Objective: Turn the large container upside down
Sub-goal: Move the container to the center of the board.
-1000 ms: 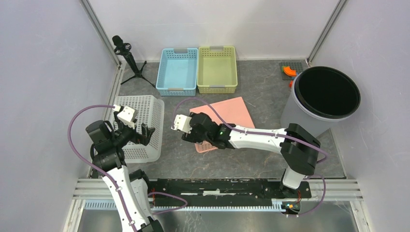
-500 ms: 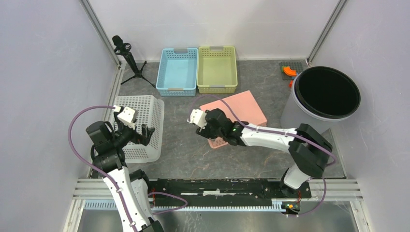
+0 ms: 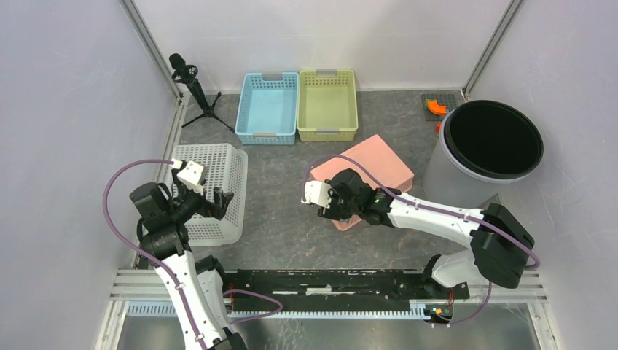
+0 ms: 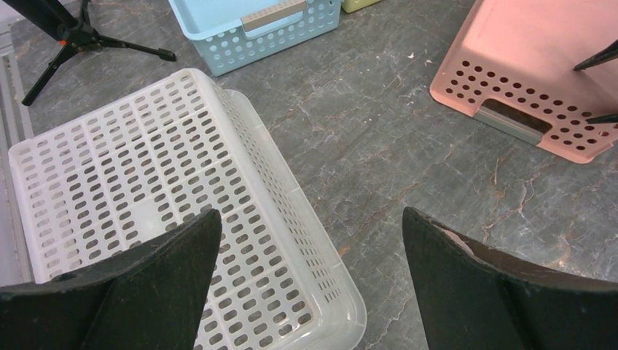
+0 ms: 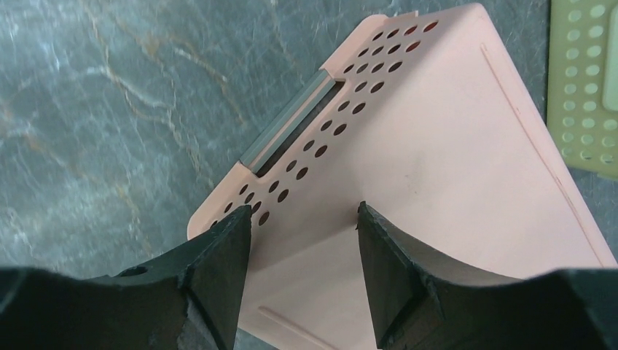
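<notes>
Two jaw sets: left gripper [image 4: 310, 219] gaping wide; right gripper [image 5: 302, 211] half-spread over the basket, pinching nothing.
Pink basket [image 3: 379, 157]: lying bottom-up, midway between the worktop [image 3: 277, 222] near and far edges.
Handling: probably light, stiff; gripping the handle slot [image 5: 291, 120] suits.

My right claw [image 5: 302, 219] hangs over the smaller overturned basket [image 5: 437, 182]; bin [image 3: 437, 169] to its right, two open baskets [image 3: 268, 109] beyond. My left claw [image 4: 310, 215] overhangs the large overturned basket [image 4: 146, 189].
</notes>
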Controlling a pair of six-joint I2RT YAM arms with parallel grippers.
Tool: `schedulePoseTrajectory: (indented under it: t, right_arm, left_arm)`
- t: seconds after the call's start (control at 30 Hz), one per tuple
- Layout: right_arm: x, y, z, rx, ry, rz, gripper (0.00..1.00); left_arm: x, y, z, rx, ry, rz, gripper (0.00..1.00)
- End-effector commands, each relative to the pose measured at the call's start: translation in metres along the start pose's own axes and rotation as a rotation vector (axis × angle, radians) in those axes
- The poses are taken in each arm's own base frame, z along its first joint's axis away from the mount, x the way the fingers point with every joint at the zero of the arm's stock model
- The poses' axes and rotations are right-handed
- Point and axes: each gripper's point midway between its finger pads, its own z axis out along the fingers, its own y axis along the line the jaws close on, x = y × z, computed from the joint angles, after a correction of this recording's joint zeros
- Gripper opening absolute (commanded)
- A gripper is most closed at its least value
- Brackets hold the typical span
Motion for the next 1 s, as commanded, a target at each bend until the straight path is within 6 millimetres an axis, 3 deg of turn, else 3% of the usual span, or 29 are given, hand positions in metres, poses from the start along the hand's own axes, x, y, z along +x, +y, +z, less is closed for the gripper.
schedulePoseTrajectory:
  t: [0.0,0.23,0.53,0.83,0.97]
  right_arm:
    - [0.052,0.027,-0.017,-0.136,0.157,-0.068,0.60]
    - [0.084,0.022,-0.039,-0.157,0.265,-0.149,0.59]
    - [0.119,-0.012,-0.065,-0.148,0.406,-0.304,0.60]
    - [0.136,-0.038,-0.075,-0.191,0.474,-0.509,0.64]
    - [0.138,-0.040,-0.076,-0.235,0.463,-0.585,0.67]
  left_arm:
    - [-0.006,0.001,0.001,-0.002,-0.025,0.003,1.00]
    - [-0.007,0.001,0.000,-0.001,-0.028,0.004,1.00]
    - [-0.008,-0.001,-0.001,-0.003,-0.034,0.013,1.00]
    - [-0.008,-0.001,-0.002,-0.010,-0.039,0.023,1.00]
    - [-0.007,-0.002,-0.002,-0.012,-0.039,0.028,1.00]
